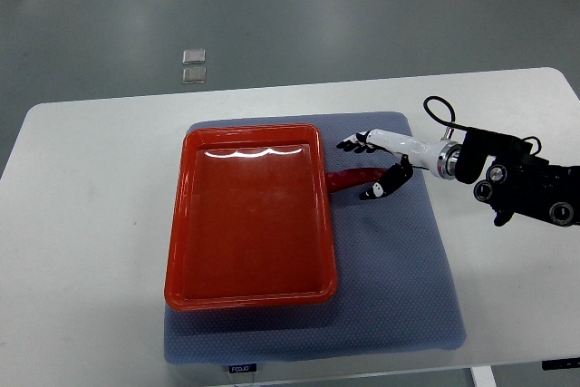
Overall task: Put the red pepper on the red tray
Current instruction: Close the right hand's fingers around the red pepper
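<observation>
Top view: the right hand point(373, 168), fingers spread, hovers over the red pepper point(352, 178) lying just right of the red tray point(178, 251).

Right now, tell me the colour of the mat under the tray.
Blue-grey mat, top view.

I have a single camera, set high at the near edge of the table and looking down at a slant. It takes in nearly the whole white table point(91, 188), its far edge at the top with a band of grey floor point(272, 6) beyond. My right arm point(526, 189) enters from the picture's right edge. The view stands fairly far off, so small details stay coarse.
</observation>
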`<state>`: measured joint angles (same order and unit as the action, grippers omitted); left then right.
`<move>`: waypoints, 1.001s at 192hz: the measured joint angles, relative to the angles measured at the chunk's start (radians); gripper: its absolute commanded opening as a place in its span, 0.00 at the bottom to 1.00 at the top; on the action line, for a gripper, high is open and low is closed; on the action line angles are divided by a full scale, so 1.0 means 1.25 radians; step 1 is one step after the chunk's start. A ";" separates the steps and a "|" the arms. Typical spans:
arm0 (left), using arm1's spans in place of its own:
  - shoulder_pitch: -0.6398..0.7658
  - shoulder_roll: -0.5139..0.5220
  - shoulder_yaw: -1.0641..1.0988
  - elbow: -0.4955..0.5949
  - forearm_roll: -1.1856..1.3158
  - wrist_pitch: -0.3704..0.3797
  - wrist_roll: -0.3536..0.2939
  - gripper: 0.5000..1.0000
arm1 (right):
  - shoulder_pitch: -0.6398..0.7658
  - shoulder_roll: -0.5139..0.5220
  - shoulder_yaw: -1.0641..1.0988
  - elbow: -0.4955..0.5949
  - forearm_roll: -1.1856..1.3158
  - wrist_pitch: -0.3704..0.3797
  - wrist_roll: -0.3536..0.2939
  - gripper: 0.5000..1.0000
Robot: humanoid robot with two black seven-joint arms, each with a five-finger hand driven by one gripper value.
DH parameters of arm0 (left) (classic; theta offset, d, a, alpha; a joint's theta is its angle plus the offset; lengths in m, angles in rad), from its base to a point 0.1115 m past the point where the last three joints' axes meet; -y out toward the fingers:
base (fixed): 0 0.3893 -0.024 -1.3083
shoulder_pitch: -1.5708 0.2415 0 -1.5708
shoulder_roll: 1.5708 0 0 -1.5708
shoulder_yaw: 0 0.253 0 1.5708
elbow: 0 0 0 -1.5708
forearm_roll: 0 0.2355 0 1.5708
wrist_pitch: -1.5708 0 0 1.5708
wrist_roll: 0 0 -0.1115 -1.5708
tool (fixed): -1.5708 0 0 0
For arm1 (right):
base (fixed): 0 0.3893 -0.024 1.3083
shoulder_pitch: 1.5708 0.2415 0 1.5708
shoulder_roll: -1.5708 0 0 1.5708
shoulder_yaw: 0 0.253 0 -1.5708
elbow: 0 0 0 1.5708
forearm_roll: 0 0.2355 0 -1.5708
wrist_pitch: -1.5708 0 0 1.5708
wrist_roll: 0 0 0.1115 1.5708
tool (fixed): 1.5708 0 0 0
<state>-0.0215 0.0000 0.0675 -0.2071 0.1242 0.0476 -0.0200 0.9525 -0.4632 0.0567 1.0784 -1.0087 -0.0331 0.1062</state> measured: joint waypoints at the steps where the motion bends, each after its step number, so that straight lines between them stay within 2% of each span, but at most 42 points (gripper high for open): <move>1: 0.000 0.000 0.000 0.000 0.000 0.000 0.000 1.00 | 0.000 0.000 0.000 0.000 -0.001 0.000 0.000 0.71; 47: 0.000 0.000 0.000 0.000 0.000 0.000 0.000 1.00 | 0.000 0.006 -0.001 -0.003 -0.009 -0.021 0.000 0.64; 141: 0.001 0.000 0.000 0.001 0.000 0.000 0.000 1.00 | 0.000 0.035 -0.019 -0.018 -0.011 -0.033 0.000 0.58; 163: 0.001 0.000 0.000 0.001 0.000 0.000 0.000 1.00 | -0.001 0.041 -0.019 -0.026 -0.011 -0.036 0.001 0.48; 178: 0.001 0.000 0.000 0.001 0.000 0.000 0.000 1.00 | -0.003 0.046 -0.022 -0.029 -0.012 -0.044 0.002 0.29; 192: 0.001 0.000 0.000 0.001 0.000 0.000 0.000 1.00 | -0.003 0.051 -0.032 -0.029 -0.015 -0.049 0.002 0.15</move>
<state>-0.0199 0.0000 0.0675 -0.2057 0.1242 0.0476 -0.0200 0.9490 -0.3997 0.0172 1.0419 -1.0270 -0.0944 0.1088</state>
